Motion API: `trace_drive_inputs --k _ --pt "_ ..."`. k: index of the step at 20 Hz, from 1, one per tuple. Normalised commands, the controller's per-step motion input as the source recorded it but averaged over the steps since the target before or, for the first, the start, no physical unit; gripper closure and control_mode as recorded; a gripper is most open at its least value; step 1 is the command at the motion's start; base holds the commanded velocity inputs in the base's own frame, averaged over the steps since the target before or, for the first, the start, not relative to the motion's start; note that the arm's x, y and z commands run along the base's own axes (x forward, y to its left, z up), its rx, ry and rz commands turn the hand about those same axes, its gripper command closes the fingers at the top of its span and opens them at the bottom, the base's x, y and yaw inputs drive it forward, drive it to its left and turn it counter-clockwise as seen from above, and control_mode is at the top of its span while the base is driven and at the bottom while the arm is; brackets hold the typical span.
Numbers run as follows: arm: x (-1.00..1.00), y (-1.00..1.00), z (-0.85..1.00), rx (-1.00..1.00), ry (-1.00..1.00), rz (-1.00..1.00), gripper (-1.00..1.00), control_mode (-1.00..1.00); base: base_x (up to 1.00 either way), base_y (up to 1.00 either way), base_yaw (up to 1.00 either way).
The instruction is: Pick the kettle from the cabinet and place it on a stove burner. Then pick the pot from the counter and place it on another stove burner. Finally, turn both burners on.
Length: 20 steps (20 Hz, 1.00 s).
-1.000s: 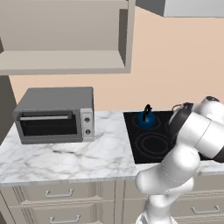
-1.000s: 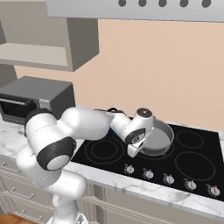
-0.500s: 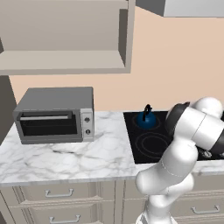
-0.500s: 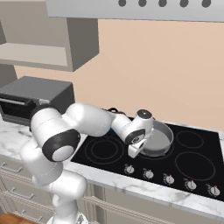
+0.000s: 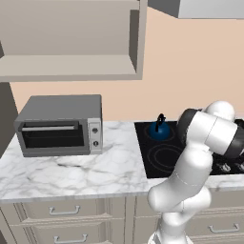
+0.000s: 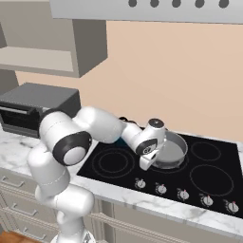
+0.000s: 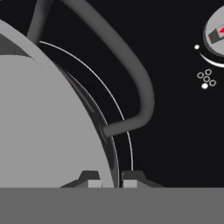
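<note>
The gripper [image 7: 110,183] was clenched on the rim of the pot [image 6: 169,151], which sat on a stove burner [image 6: 171,160] at about 12 o'clock from the front knobs [image 6: 160,189]. The kettle [image 5: 159,128] stood on another burner at the stove's 10 o'clock corner. Pulling away before letting go could probably drag the pot off its ring. The pot looked empty; I couldn't see inside the kettle.

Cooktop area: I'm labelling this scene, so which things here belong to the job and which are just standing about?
Job things:
- kettle, on a rear burner
- pot, on the cooktop, rim pinched by the shut fingers
- knobs along the front edge
- cabinet, open-fronted
- counter

Standing about:
- toaster oven
- drawers
- hood
</note>
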Motion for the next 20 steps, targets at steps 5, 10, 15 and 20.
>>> trace_drive_inputs --k 5,10,15,20 --pt "0.2 -0.12 -0.12 0.0 0.01 0.0 1.0 -1.0 0.0 0.0 0.0" --pt "0.18 -0.11 -0.16 0.0 0.01 0.0 1.0 -1.0 0.0 0.0 0.0" --pt "0.14 -0.05 -0.19 0.0 0.01 0.0 1.0 -1.0 0.0 0.0 0.0" --pt "-0.04 0.0 -0.04 0.0 0.0 0.0 1.0 -1.0 0.0 0.0 0.0"
